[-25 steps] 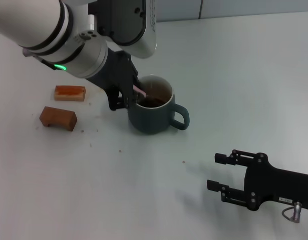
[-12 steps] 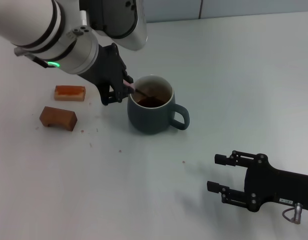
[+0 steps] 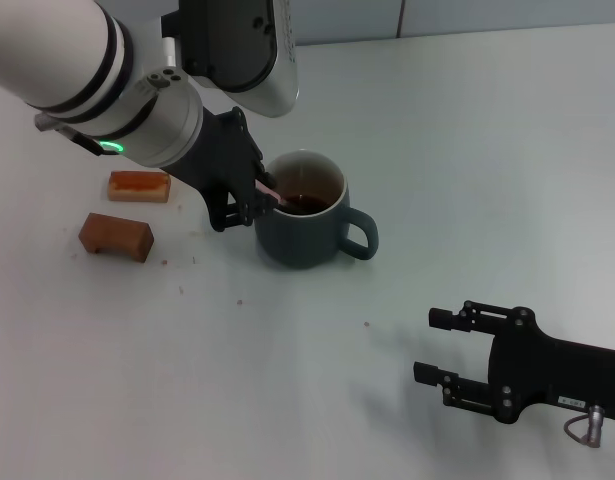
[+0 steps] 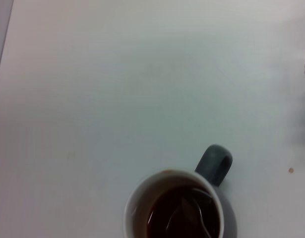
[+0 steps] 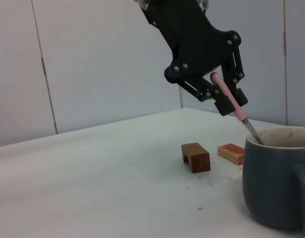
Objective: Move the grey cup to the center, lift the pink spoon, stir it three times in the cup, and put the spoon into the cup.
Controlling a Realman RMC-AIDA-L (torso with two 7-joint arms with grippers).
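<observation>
My left arm is reaching down from the upper left, white forearm angled toward the table's middle, wrist tipped so the black left gripper point(image 3: 249, 200) is hanging just beside the left rim of the stout dark blue-grey ceramic mug point(image 3: 305, 225). Its fingers are pinched narrow on the pale pink handle of the slim pink-handled spoon with the metal bowl point(image 5: 230, 101). The spoon is slanting down over the rim, its metal end dipping into the dark brown liquid point(image 3: 309, 203) filling the mug. In the left wrist view the spoon bowl point(image 4: 184, 218) is showing only as a faint shape under the surface, so I cannot say whether it is touching the bottom.

The mug is standing upright near the middle of the white table point(image 3: 467, 150), loop handle point(image 3: 359, 236) pointing toward my right side.

My right arm is lying low at the near right, well apart from the mug; the black right gripper point(image 3: 437, 345) is resting with fingers spread and nothing between them.

Two brown rectangular blocks are sitting left of the mug: an orange-brown flat one point(image 3: 139, 186) and a darker arched one point(image 3: 116, 236) nearer me.
</observation>
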